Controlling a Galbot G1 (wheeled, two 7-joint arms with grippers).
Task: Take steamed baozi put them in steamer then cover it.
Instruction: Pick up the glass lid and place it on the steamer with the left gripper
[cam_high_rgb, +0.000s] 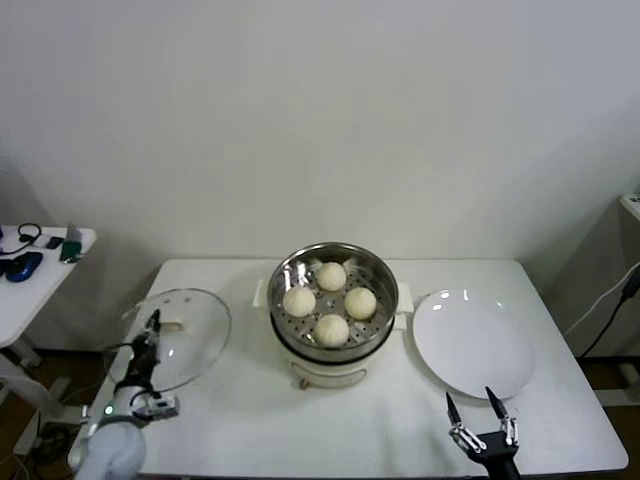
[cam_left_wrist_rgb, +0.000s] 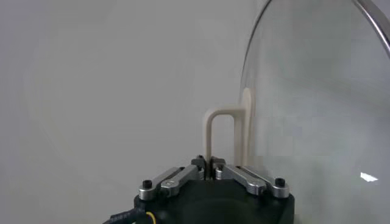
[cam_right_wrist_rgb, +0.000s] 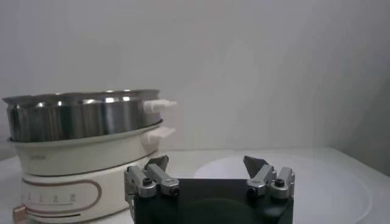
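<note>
Head camera first: I see my left gripper (cam_high_rgb: 152, 325) raised over the table's (cam_high_rgb: 250, 420) left edge, about midway front to back, its arm reaching up and forward from the bottom edge, clamped on the handle (cam_high_rgb: 172, 325) of the cover (cam_high_rgb: 180, 340). The cover looks tilted, hanging partly past the table's left edge. To the right of that gripper, well apart, the steamer (cam_high_rgb: 333, 300) sits mid-table with all four baozi (cam_high_rgb: 331, 275) inside on the perforated floor, uncovered. My right gripper (cam_high_rgb: 482, 420) is parked at the near-right edge, fingers spread and pointing away from me, holding nothing. Just ahead of it lies a white plate (cam_high_rgb: 472, 343), and the steamer is ahead and off to its left. A side table (cam_high_rgb: 40, 275) with small dark items stands far left.

Left wrist camera: the fingers (cam_left_wrist_rgb: 177, 178) are pinched tight on the base of the cream handle's (cam_left_wrist_rgb: 222, 131) loop, which stands straight out from the jaws. The cover's glass (cam_left_wrist_rgb: 317, 103) and metal rim curve away beside the handle, edge-on to the camera.

Right wrist camera: the fingers (cam_right_wrist_rgb: 155, 176) stand wide apart, empty. Beyond them and to one side is the steamer (cam_right_wrist_rgb: 79, 115) on its white base (cam_right_wrist_rgb: 67, 176); the plate (cam_right_wrist_rgb: 317, 182) lies flat directly ahead.
</note>
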